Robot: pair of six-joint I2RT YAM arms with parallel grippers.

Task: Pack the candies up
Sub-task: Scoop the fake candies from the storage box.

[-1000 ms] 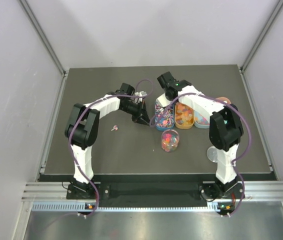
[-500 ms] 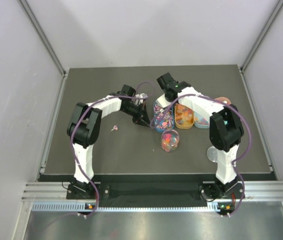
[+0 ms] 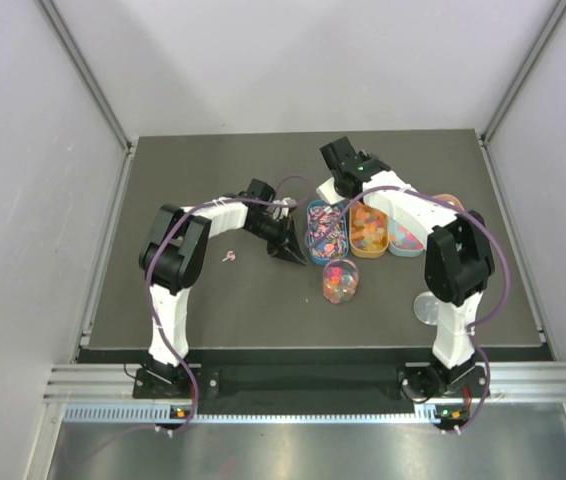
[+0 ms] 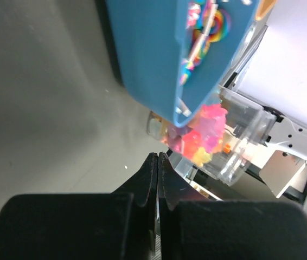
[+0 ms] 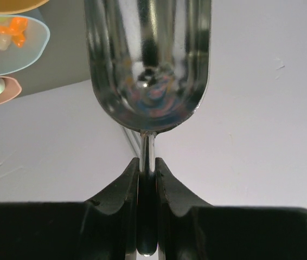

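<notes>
Clamping the metal scoop (image 5: 147,65), my right pincer (image 5: 147,173) hangs past the blue tray's (image 4: 153,65) far end. The candies (image 3: 328,232) lie nearward at the counter's (image 3: 183,190) middle, tray lengthwise toward me. My left pincer (image 4: 158,160), fingers together and empty, flanks that tray.

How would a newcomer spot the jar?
On the dark table, find the row of oval trays right of centre. The jar sits just below the blue tray in the overhead view; it alone is clear, with pink and orange candies showing through.
</notes>
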